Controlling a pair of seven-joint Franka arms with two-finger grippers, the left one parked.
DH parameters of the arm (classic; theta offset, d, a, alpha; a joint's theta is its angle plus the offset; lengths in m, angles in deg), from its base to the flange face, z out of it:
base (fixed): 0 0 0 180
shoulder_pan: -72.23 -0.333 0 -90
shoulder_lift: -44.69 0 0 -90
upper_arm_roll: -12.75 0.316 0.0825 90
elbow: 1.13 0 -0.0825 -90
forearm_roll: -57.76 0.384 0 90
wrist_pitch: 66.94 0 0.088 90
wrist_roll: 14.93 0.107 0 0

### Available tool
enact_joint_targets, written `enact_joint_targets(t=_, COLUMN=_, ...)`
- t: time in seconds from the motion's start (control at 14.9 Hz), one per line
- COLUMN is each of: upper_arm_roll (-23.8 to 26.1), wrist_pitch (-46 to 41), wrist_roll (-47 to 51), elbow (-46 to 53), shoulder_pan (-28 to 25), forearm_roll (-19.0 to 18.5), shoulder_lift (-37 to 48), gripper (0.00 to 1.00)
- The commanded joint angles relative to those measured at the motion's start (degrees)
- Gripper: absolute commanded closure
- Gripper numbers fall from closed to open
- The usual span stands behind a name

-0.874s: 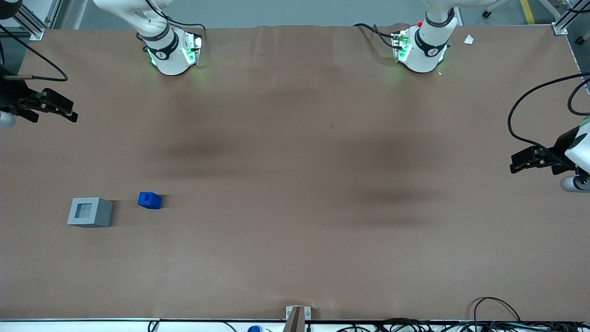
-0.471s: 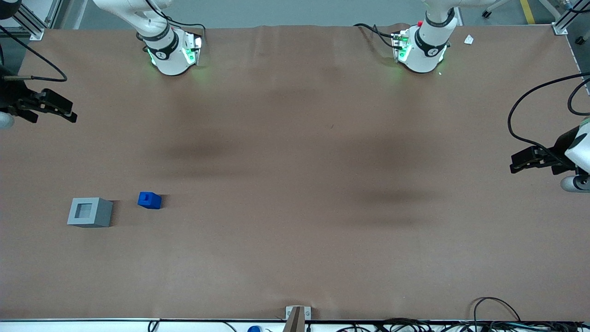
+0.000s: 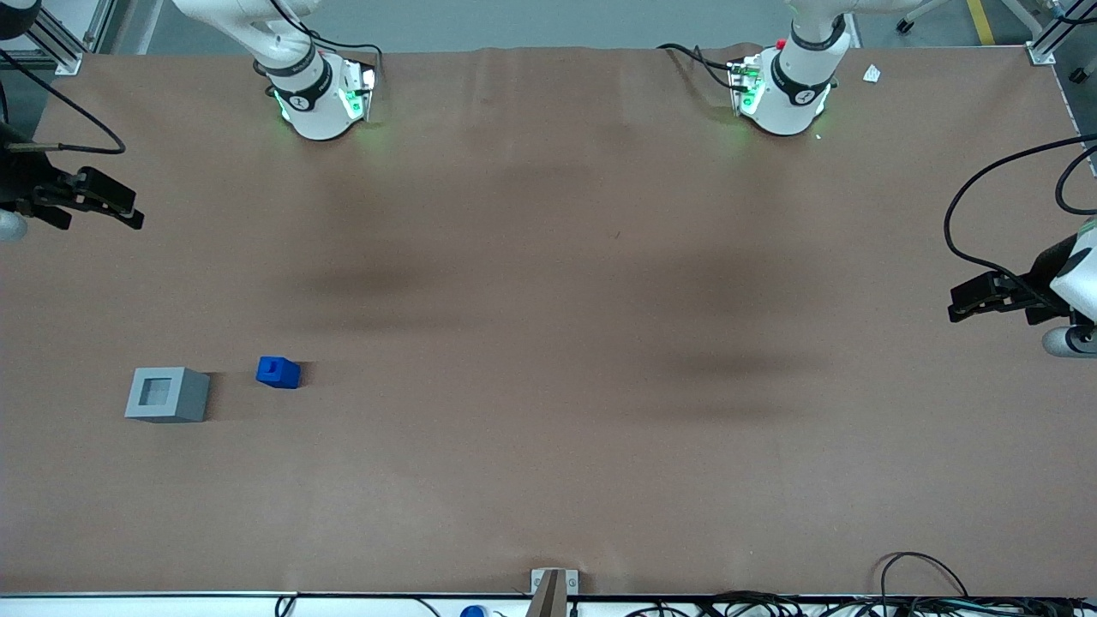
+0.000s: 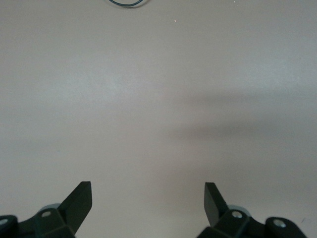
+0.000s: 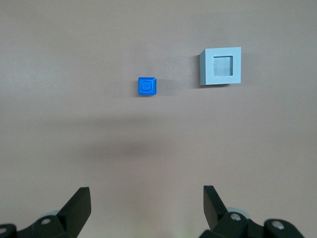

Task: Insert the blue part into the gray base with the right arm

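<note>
The blue part [image 3: 278,372] [image 5: 147,86] sits upright on the brown table with its raised stub on top. Beside it, a short gap away toward the working arm's end, is the gray base [image 3: 167,394] [image 5: 221,66], its square recess facing up and empty. The right arm's gripper [image 3: 133,213] [image 5: 146,198] hovers at the working arm's end of the table. It is farther from the front camera than both blocks and well apart from them. Its fingers are spread wide open with nothing between them.
Two white arm bases [image 3: 317,94] [image 3: 784,90] stand along the table edge farthest from the front camera. The parked arm's gripper [image 3: 986,296] hangs at its own end. A metal bracket [image 3: 553,587] and loose cables [image 3: 926,587] lie at the nearest edge.
The right arm's gripper has stayed where it was. Both blocks have stayed in place.
</note>
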Motion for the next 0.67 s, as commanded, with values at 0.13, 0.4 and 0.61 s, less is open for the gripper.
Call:
enact_joint_targets(t=0.13, upper_arm_roll=0.29, wrist_pitch=0.21, wrist_roll=-0.39, elbow=0.78, shoulder_pan=0.86, forearm_roll=0.22, shoulder_lift=-3.21, gripper=0.0)
enact_joint_targets(t=0.4, upper_arm_roll=0.38, wrist_pitch=2.49, wrist_roll=-0.48, elbow=0.52, shoulder_pan=0.51, forearm_roll=0.22, shoulder_lift=-7.86, gripper=0.0)
enact_joint_targets(t=0.61, upper_arm_roll=0.56, wrist_pitch=4.77, wrist_roll=-0.39, elbow=0.26, shoulder_pan=0.07, forearm_roll=0.31, shoulder_lift=-11.29, gripper=0.0)
